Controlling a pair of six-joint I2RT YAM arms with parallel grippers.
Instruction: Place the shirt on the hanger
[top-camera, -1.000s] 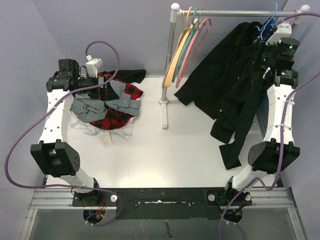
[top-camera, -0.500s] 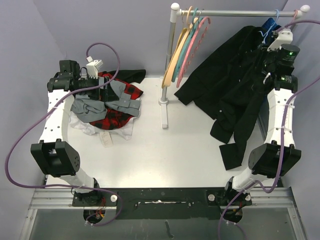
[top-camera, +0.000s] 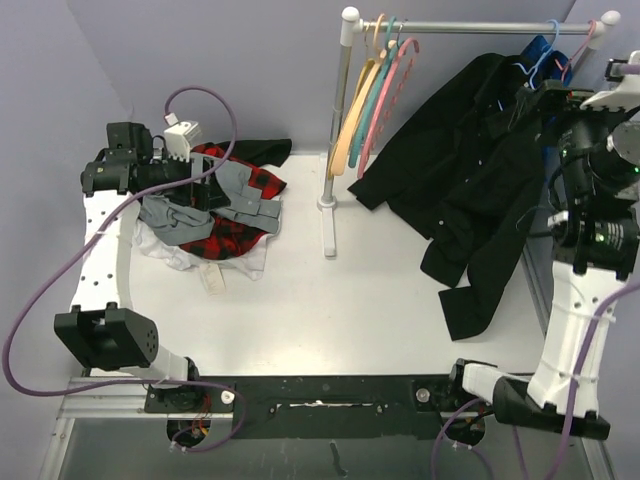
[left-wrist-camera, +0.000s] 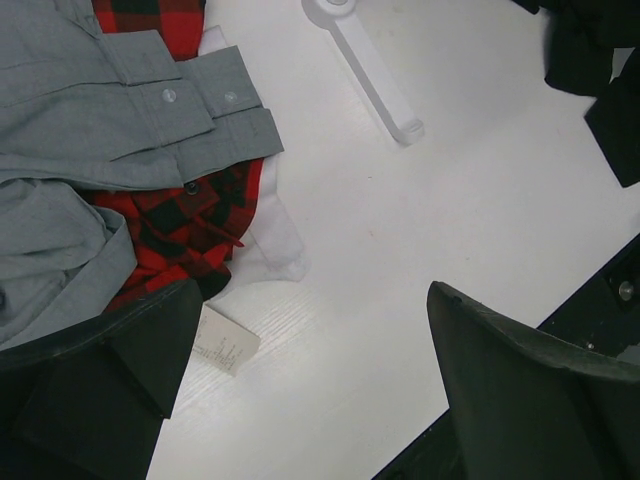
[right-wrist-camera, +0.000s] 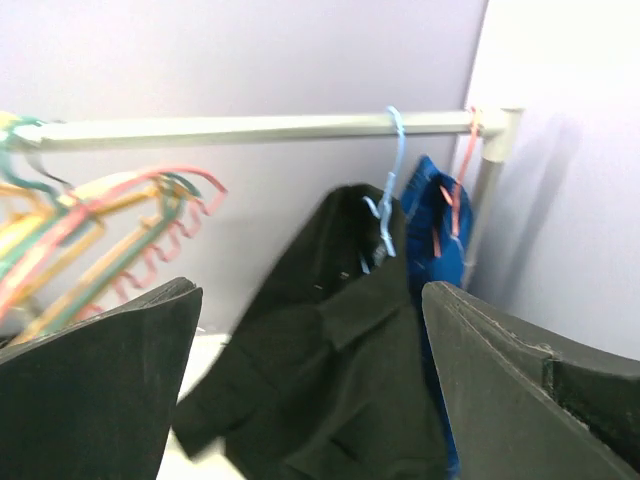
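Note:
The black shirt (top-camera: 470, 180) hangs on the light-blue hanger (top-camera: 545, 42), whose hook sits over the rail at the right end. One sleeve trails down to the table. In the right wrist view the hanger (right-wrist-camera: 393, 170) and the shirt's collar (right-wrist-camera: 350, 300) lie ahead of my right gripper (right-wrist-camera: 310, 300), which is open, holds nothing and stands back from the shirt. In the top view the right gripper (top-camera: 565, 105) is just right of the shirt. My left gripper (left-wrist-camera: 316, 300) is open over the clothes pile.
The rack's rail (top-camera: 470, 27) and post (top-camera: 335, 130) stand at the back. Pink, teal and yellow hangers (top-camera: 375, 90) hang at its left end. A blue garment (right-wrist-camera: 435, 220) hangs behind the shirt. A grey shirt (left-wrist-camera: 110, 110), a red-and-black checked garment (left-wrist-camera: 170, 230) and a paper tag (left-wrist-camera: 222, 345) lie at the left.
My right gripper has opened, let go at the hanger and drawn back to the right and toward the near edge. The shirt stays hanging on the rail. The left arm shifted slightly left.

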